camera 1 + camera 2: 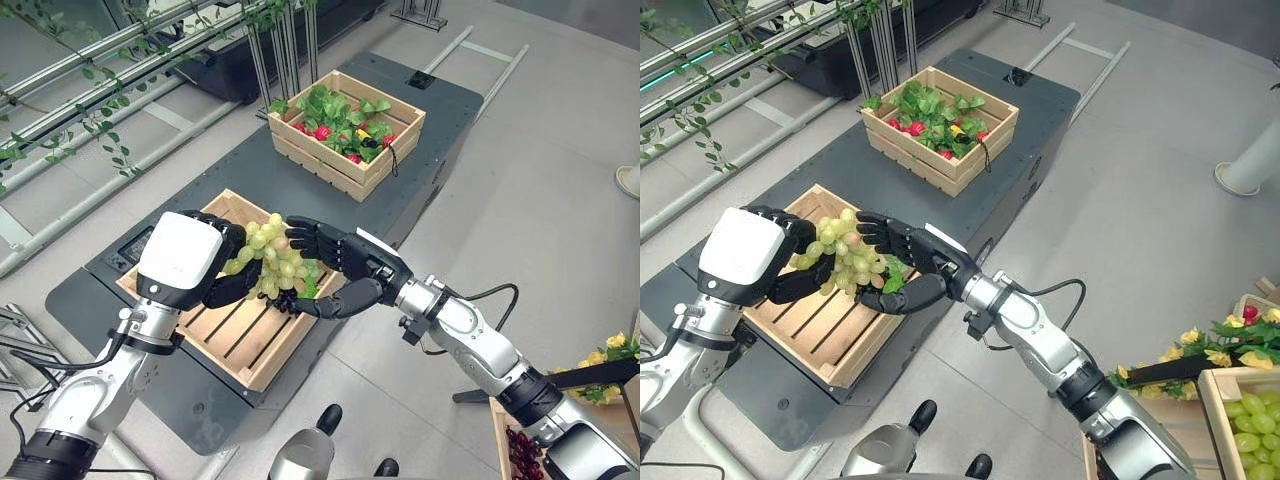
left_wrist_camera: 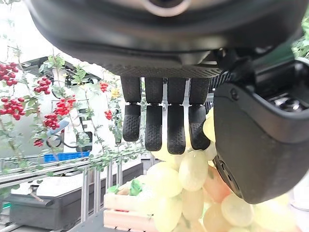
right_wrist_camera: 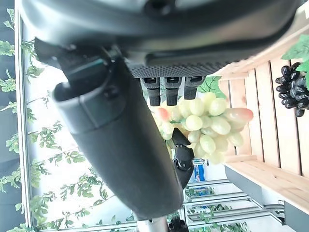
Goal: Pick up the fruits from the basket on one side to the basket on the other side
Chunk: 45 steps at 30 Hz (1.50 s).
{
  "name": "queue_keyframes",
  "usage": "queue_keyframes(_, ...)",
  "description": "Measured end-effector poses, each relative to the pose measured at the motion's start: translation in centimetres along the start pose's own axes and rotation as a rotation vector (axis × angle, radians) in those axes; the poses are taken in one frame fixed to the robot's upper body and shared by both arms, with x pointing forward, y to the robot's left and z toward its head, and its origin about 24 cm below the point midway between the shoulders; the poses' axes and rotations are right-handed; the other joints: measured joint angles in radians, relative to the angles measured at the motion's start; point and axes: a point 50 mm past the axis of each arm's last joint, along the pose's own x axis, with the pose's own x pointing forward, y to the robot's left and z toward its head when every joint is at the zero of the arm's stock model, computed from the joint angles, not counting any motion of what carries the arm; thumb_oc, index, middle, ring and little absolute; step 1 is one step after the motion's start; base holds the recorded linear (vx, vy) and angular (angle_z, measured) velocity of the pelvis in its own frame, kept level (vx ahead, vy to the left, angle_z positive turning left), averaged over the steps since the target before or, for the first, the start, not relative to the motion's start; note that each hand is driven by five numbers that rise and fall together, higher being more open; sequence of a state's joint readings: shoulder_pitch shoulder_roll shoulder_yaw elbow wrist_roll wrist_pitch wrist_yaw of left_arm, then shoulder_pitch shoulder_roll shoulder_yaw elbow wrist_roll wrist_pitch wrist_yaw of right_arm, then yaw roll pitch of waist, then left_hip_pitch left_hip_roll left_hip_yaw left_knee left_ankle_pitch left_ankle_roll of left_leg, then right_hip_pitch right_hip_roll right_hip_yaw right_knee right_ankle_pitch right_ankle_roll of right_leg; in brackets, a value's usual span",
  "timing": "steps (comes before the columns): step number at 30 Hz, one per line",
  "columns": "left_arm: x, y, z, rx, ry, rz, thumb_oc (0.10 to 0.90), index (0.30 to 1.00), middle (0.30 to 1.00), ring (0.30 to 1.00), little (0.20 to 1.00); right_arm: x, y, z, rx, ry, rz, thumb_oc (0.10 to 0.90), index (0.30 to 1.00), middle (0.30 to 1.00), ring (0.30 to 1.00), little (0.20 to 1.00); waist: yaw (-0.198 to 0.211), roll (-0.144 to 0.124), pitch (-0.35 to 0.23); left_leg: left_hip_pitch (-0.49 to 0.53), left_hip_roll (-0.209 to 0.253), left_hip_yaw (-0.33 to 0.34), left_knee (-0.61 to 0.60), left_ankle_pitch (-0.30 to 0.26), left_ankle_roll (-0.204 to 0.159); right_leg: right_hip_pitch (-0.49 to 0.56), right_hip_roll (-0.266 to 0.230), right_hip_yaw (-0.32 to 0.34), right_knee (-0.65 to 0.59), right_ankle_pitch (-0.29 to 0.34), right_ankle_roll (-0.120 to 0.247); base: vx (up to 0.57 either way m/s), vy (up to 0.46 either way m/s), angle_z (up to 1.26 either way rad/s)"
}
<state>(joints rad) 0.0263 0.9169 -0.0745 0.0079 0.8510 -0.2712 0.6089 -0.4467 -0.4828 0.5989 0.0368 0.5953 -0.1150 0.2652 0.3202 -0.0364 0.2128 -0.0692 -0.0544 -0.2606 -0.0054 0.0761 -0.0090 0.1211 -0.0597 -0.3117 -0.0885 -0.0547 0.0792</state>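
I have the green grape bunch [image 1: 270, 262] up in the air between both hands, over the near wooden crate [image 1: 232, 330] on the dark worktop [image 1: 420, 110]. My left hand [image 1: 225, 262] is on one side of the bunch with its fingers [image 2: 161, 121] hanging fairly straight against the grapes and its thumb close beside them; from its wrist view I judge it cradles more than clamps. My right hand [image 1: 325, 268] comes in from the other side: its upper fingers are spread over the top of the bunch and its thumb sits underneath, with the fingers held open against the cluster. A green leaf on the bunch shows just under that hand.

The far crate [image 1: 345, 128] holds leafy greenery and red fruit. By my right arm I see another box with green grapes [image 1: 1255, 430], dark grapes and yellow flowers, which I take to be the destination side.

On handling: the bunch looks light but loose and bumpy, with no flat face to grip. Real or not, the single grapes could pop off or roll under fingertip pressure, and the smooth skins look slippery. I would rather carry it from below with a cupped palm, or pinch near the stem end at the top where the cluster is tightest, than squeeze its middle. The lower grapes dangle freely, so I expect them to swing on any quick move. One hand needs a sure hold before the other lets go.
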Motion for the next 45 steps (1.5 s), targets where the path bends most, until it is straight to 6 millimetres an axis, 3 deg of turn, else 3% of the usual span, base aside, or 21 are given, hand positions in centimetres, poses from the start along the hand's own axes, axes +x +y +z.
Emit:
queue_keyframes(9, 0.0, -0.5, 1.2, -0.035, -0.044, -0.026, 0.400, 0.300, 0.300, 0.300, 0.300, 0.3, -0.1, -0.4, 0.013, 0.002, -0.068, 0.800, 0.900, 0.900, 0.900, 0.900, -0.001, 0.000, 0.000, 0.001, 0.000, 0.001, -0.003, 0.002, -0.001, -0.001, 0.000, 0.000, 0.000, 0.001, 0.001, 0.00, 0.000, 0.00)
queue_keyframes(19, 1.1, 0.7, 2.5, -0.055, -0.104, 0.041, 0.400, 0.300, 0.300, 0.300, 0.300, 0.6, -0.6, -1.2, -0.056, 0.028, -0.248, 0.800, 0.900, 0.900, 0.900, 0.900, -0.004, 0.000, 0.000, 0.000, 0.000, 0.001, -0.004, 0.003, -0.001, -0.003, 0.000, 0.001, 0.000, 0.001, 0.001, 0.00, 0.000, 0.00)
queue_keyframes(37, 1.8, 1.3, 3.0, -0.075, -0.162, 0.076, 0.400, 0.300, 0.300, 0.300, 0.300, 0.3, -0.8, -2.2, -0.049, 0.128, -0.243, 0.800, 0.900, 0.900, 0.900, 0.900, -0.002, 0.000, -0.001, -0.002, 0.000, -0.002, -0.004, 0.003, -0.001, -0.004, 0.000, 0.001, 0.000, 0.001, 0.001, 0.00, 0.000, 0.00)
queue_keyframes(45, 3.1, 2.4, 4.5, -0.101, -0.252, 0.135, 0.400, 0.300, 0.300, 0.300, 0.300, 0.5, -0.7, -2.4, -0.052, 0.149, -0.215, 0.800, 0.900, 0.900, 0.900, 0.900, -0.002, -0.001, -0.001, -0.002, 0.000, -0.003, -0.004, 0.003, -0.001, -0.003, 0.000, 0.001, 0.000, 0.001, 0.001, 0.00, 0.000, 0.00)
